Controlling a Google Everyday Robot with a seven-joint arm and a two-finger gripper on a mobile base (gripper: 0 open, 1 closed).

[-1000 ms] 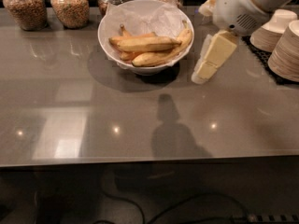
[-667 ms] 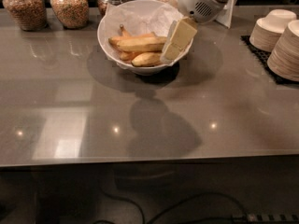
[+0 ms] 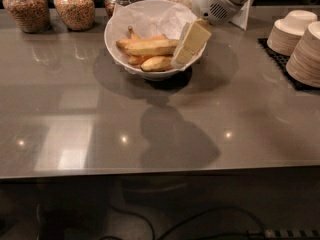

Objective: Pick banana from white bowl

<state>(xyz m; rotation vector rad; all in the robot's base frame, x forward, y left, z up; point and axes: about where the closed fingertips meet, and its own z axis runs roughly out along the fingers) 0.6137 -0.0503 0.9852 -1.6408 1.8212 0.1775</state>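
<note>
The white bowl [image 3: 113, 38], lined with crumpled white paper, stands at the back middle of the grey counter. The banana [image 3: 149, 47], nearly straight, yellow with brownish marks, lies across the bowl's middle. Smaller, more orange bananas [image 3: 157, 63] lie beside and under it. My gripper [image 3: 189, 45], cream-coloured on a white arm that reaches in from the upper right, hangs tilted over the bowl's right rim. It is just right of the banana's right end. Whether it touches the banana does not show.
Several glass jars [image 3: 74, 6] of grain stand along the back left edge. Stacks of beige-white dishes [image 3: 306, 54] sit on a black mat [image 3: 276, 56] at the right. A white card [image 3: 245, 17] stands behind the arm. The counter's front edge runs across the lower part of the view.
My gripper has moved left from the counter right of the bowl to over the bowl's right rim. The bananas and bowl have not moved.
</note>
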